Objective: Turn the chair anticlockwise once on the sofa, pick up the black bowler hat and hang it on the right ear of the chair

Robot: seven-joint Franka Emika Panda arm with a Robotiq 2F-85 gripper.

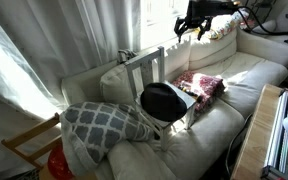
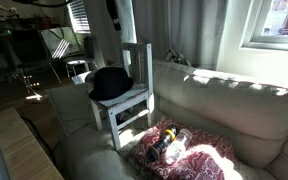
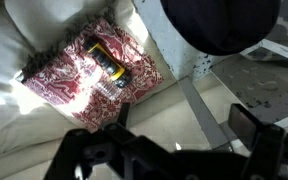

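Observation:
The white chair stands on the cream sofa. On its seat lies the black bowler hat. My gripper hangs high above the sofa's backrest, well clear of chair and hat. It is open, and sofa fabric and a backrest post of the white chair show between its fingers. In the wrist view the hat and white chair parts lie at the upper right.
A red patterned cloth with a yellow-and-black object lies on the sofa beside the chair. A grey-and-white patterned cushion rests on the sofa's arm. A bare wooden chair frame stands beyond it.

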